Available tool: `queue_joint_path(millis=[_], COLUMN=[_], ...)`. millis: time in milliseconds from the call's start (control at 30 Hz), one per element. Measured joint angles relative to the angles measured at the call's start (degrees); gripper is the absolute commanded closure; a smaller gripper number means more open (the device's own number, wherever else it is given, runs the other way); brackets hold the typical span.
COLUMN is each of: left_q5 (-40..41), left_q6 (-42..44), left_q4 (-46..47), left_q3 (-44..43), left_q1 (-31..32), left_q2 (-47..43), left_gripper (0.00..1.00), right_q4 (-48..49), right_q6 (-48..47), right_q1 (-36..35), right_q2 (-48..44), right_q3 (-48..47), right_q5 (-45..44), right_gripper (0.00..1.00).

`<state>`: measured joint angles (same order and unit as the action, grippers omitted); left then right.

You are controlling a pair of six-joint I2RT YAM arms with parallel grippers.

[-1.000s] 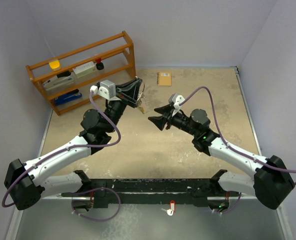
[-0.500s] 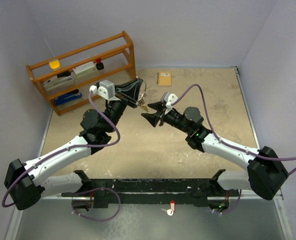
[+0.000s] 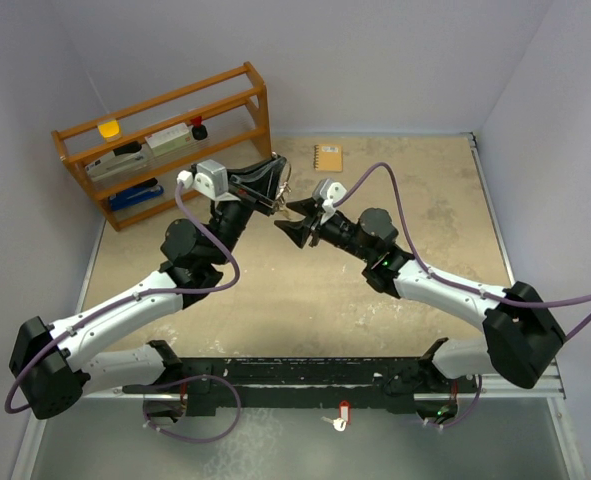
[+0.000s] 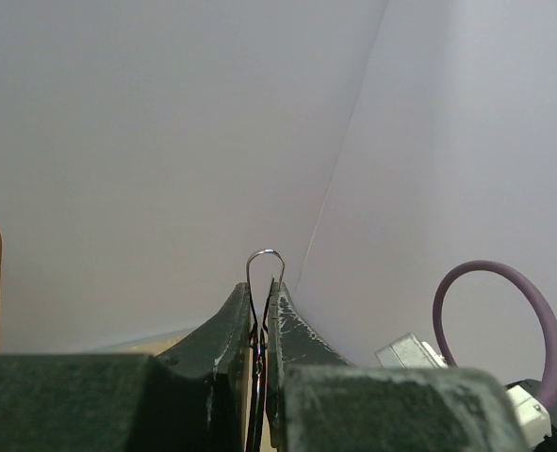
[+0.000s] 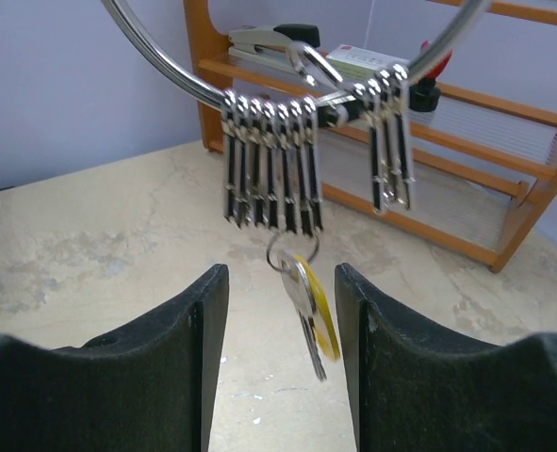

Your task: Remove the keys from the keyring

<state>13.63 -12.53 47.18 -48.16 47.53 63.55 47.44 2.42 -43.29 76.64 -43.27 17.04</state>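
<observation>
A tan counter (image 3: 375, 300) meets white walls, with a wooden rack (image 3: 165, 140) at its far-left corner. Above the counter's far middle, the left jaws pinch the keyring (image 5: 269, 169) tight. The right jaws stand half open either side of the 2 hanging keys (image 5: 308, 315).

in the overhead view the keyring (image 3: 286, 203) at centre frame was only a few glints between the two arms, too small to make out its separate parts. in the left wrist view just the top bend of one wire loop (image 4: 265, 256) showed above the left fingers (image 4: 226, 344); the rest lay hidden between them. in the right wrist view the big ring (image 5: 188, 80) ran off the top edge, the hanging clips (image 5: 269, 160) were blurred, and the keys (image 5: 308, 315) overlapped edge-on, their number unclear.
</observation>
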Motion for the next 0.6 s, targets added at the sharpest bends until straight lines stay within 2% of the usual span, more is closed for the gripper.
queue_joint_path(millis=[500,600], left_q5=[-0.3,-0.3], left_q6=[-0.4,-0.4], left_q4=[1.6,1.7], left_q3=[-0.2,-0.3], left_q1=[0.0,0.0], left_q2=[1.0,1.1], left_gripper=[1.00,1.00], right_q4=[0.7,1.2], right_q6=[0.0,0.0], right_q1=[-0.7,-0.9], right_q2=[0.3,1.1], right_q3=[0.0,-0.2], right_q5=[0.0,0.0], right_gripper=[0.55,0.62])
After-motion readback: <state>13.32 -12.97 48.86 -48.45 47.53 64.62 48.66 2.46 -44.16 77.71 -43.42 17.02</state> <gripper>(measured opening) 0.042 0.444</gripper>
